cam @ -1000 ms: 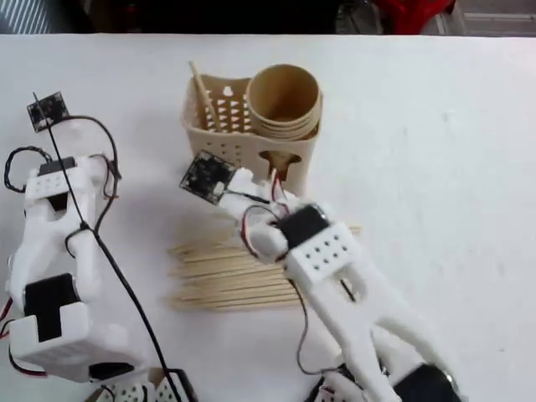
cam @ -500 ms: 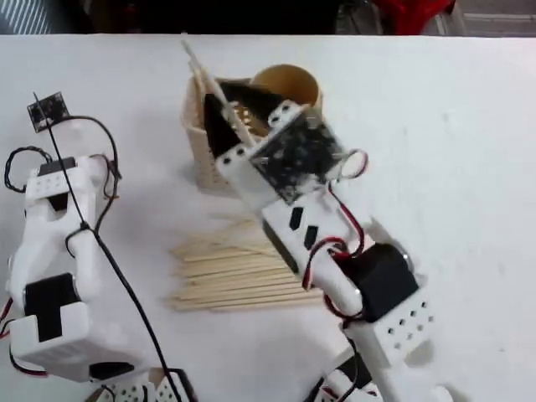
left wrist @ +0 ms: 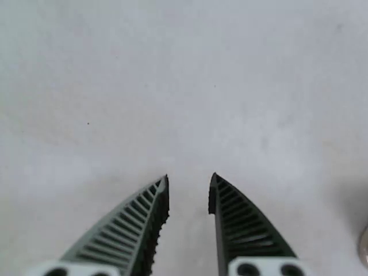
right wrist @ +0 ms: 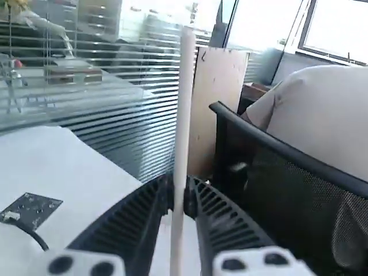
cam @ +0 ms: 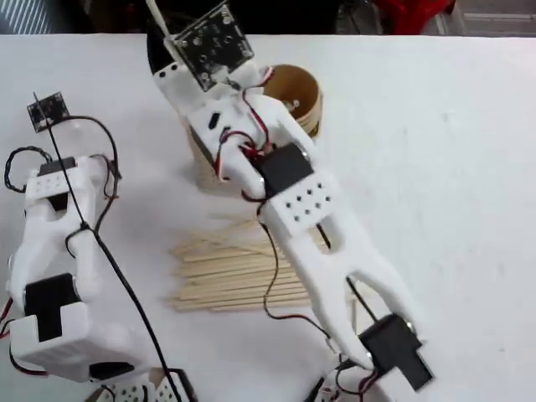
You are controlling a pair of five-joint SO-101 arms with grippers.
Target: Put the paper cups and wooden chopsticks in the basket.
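Wooden and pale, a single chopstick (right wrist: 184, 103) is sitting clamped between the fingers of the right gripper (right wrist: 179, 187), its shaft running on past the fingertips. In the high view the right arm (cam: 318, 243) is stretching from the lower right of the frame to the upper middle. It is holding that chopstick tilted at the top edge of the frame, to the upper left of the basket (cam: 199, 167). The cream basket is standing on the white bench (cam: 444, 167) in the upper middle of the frame, largely covered by the arm, with the stacked paper cups (cam: 308, 96) sitting in its right side. Below the basket, in the lower middle of the frame, a pile of wooden chopsticks (cam: 222, 276) is lying loose and flat on the bench, with the arm crossing over its right end. The left arm (cam: 50, 251) is resting at the left edge of the frame, well apart from the basket and the pile. The left gripper (left wrist: 188, 184) is hanging released over bare bench, its fingers parted with nothing between them. A small circuit board (cam: 48, 110) on a black wire is mounted on the left gripper in the upper left of the frame.
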